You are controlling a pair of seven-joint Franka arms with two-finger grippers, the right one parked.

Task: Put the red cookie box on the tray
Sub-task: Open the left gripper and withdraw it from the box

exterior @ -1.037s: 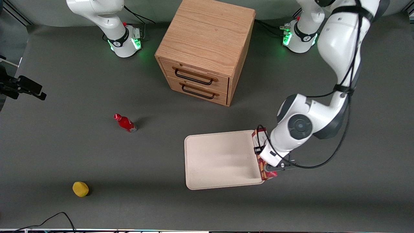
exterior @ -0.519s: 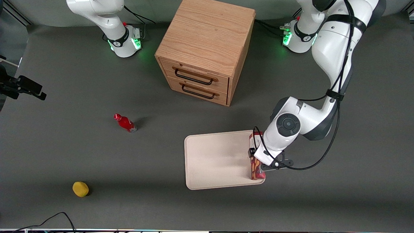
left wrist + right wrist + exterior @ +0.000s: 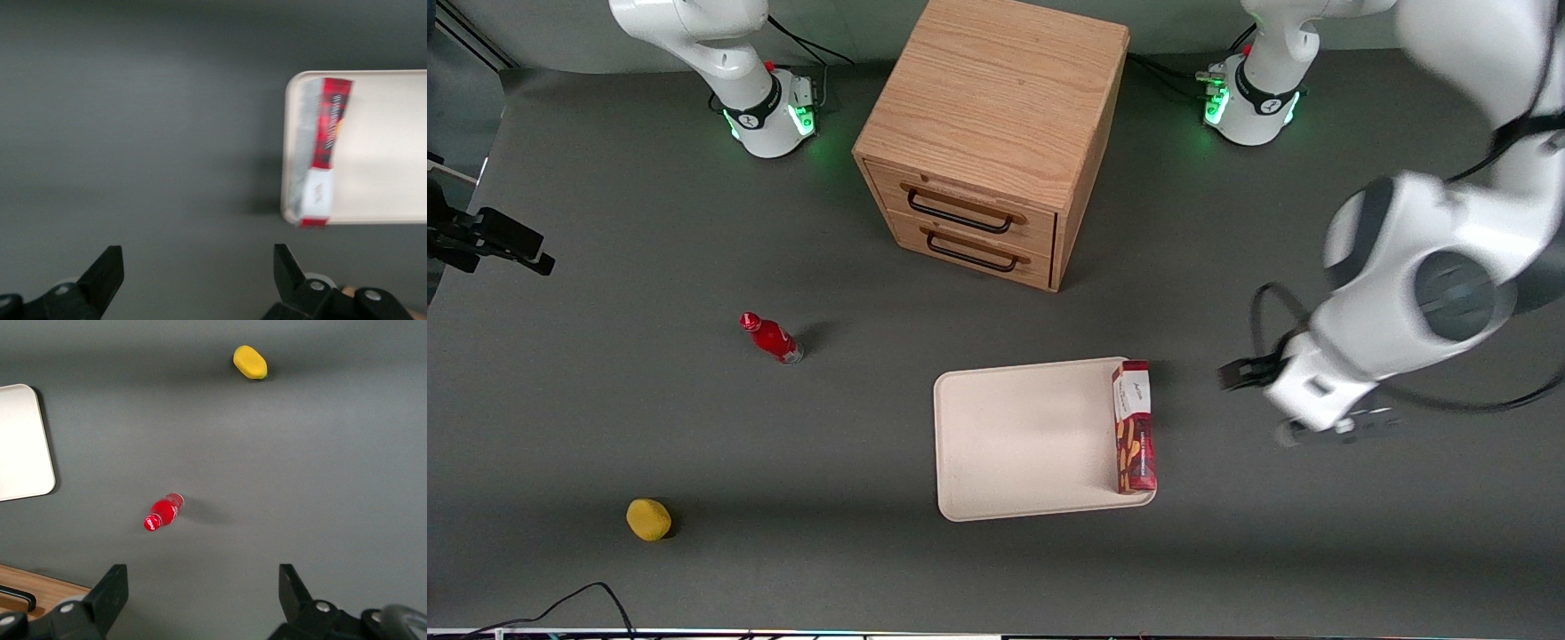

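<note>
The red cookie box (image 3: 1135, 427) lies flat on the cream tray (image 3: 1023, 436), along the tray's edge nearest the working arm's end of the table, white end panel pointing toward the cabinet. In the left wrist view the red cookie box (image 3: 323, 150) rests just inside the rim of the tray (image 3: 387, 147). My left gripper (image 3: 1316, 431) hangs above bare table, well away from the box toward the working arm's end. The gripper (image 3: 197, 260) is open with nothing between its fingers.
A wooden two-drawer cabinet (image 3: 996, 133) stands farther from the front camera than the tray. A small red bottle (image 3: 772, 338) and a yellow object (image 3: 648, 519) sit toward the parked arm's end of the table.
The gripper brought the box over the tray's edge, let go of it and pulled up and away toward the working arm's end. The box now lies free on the tray.
</note>
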